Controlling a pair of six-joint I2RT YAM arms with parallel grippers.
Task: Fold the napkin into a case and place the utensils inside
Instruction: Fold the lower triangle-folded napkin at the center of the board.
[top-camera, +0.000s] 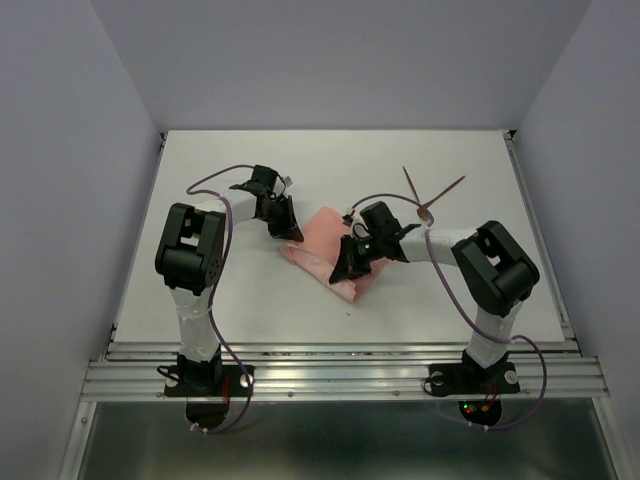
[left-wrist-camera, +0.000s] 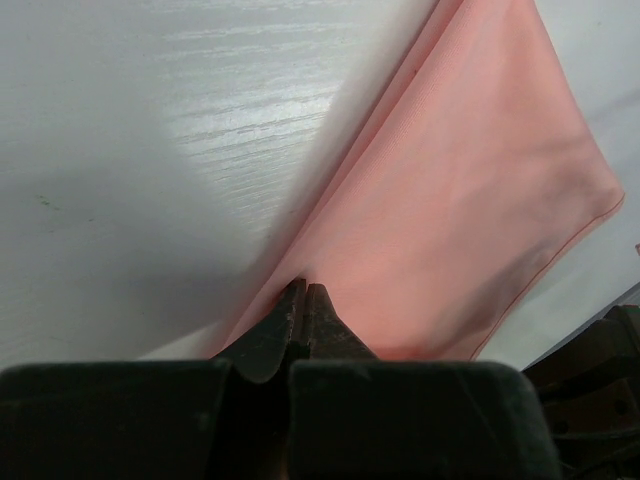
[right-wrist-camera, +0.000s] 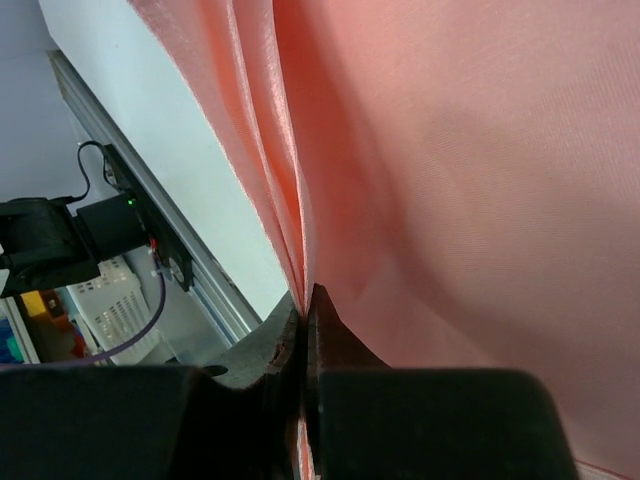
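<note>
Closest in the left wrist view is the black body of the left gripper (left-wrist-camera: 303, 290). Its two dark fingers are pressed together with no gap between them, and their tips are pinched on the edge of the napkin (left-wrist-camera: 470, 200). From there the pink cloth spreads away up and to the right, smooth and slightly shiny, over the white table (left-wrist-camera: 150, 150). The right wrist view shows much the same: the right gripper (right-wrist-camera: 308, 298) has its jaws closed tight, and several folds of the cloth run down into the fingertips. From above, the napkin (top-camera: 322, 240) lies near the middle of the table (top-camera: 250, 300) as a loose, partly doubled shape, not a neat packet. The left gripper (top-camera: 290, 232) is at its far left corner and the right gripper (top-camera: 350, 270) at its near edge, so the cloth stretches between the two. The utensils (top-camera: 442, 190), two thin reddish-brown sticks, lie on the bare table beyond the right arm. They are apart from the cloth and form a V whose near ends meet. Purple cables loop along both arms.
</note>
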